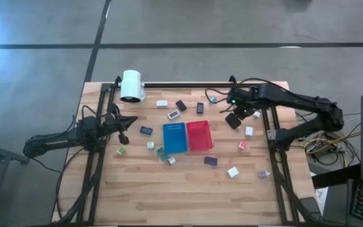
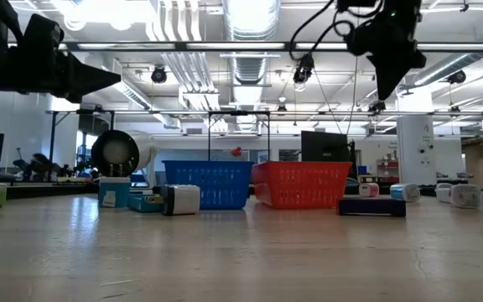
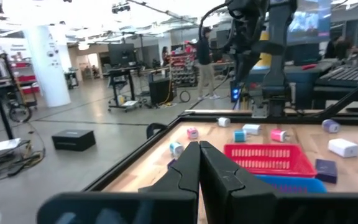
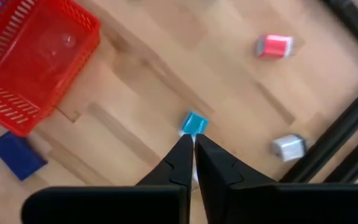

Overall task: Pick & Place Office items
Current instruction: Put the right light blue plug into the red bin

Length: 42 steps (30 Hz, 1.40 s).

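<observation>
- Pale wood-plank desk (image 1: 188, 189), visible grain, edged by a black metal frame.
- Two shallow rectangular baskets of plastic lattice at the middle, side by side and touching: one blue basket (image 1: 174, 138), one red basket (image 1: 199, 135).
- One big white cylindrical lamp head (image 1: 132, 86) at the far edge, smooth and matte.
- Small office items (image 1: 210, 161) strewn all around the baskets, mostly blocky, thumb-shaped pieces; none seen inside either basket.
- Roughly fifteen in the high view: several white blocks, e.g. one white block (image 1: 232, 171) near the front right; a few black or dark ones behind the baskets; one flat dark-blue slab (image 4: 18, 155) in front of the red basket; teal pieces left of the blue one; one green piece (image 1: 121, 151) at the left; one pink-red block (image 4: 274, 45) to the right.
- Exact count not certain; some too tiny to separate.
- Right claw (image 4: 190, 147) raised above the desk, right of the red basket, dark tapered fingers pressed together, gripping nothing; a small teal block (image 4: 194, 123) on the wood just past its tips.
- Left claw (image 3: 199, 149) over the desk's left side, fingers closed tip to tip, empty.
</observation>
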Each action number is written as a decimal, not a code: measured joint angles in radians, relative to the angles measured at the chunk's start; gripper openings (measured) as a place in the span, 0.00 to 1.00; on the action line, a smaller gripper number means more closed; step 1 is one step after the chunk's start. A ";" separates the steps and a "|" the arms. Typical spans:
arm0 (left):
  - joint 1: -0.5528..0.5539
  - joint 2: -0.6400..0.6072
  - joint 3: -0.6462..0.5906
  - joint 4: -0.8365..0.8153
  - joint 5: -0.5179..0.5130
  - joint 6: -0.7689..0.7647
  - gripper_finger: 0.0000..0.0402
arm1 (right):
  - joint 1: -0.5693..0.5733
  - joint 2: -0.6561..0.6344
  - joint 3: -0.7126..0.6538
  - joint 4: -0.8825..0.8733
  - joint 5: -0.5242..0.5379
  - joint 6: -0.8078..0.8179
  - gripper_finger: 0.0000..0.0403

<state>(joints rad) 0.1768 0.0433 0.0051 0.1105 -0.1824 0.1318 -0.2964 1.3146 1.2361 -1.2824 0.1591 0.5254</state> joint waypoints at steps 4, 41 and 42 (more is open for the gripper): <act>0.000 0.000 0.000 -0.009 -0.003 -0.003 0.02 | 0.002 0.068 0.002 0.002 -0.003 0.004 0.14; 0.001 0.005 0.000 -0.044 -0.002 -0.099 0.02 | -0.144 0.264 -0.269 0.256 -0.111 0.097 0.66; 0.001 0.005 0.000 -0.036 -0.002 -0.092 0.02 | -0.152 0.265 -0.280 0.280 -0.128 0.096 0.66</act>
<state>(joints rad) 0.1776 0.0479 0.0051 0.0743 -0.1844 0.0396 -0.4483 1.5795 0.9557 -1.0029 0.0308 0.6218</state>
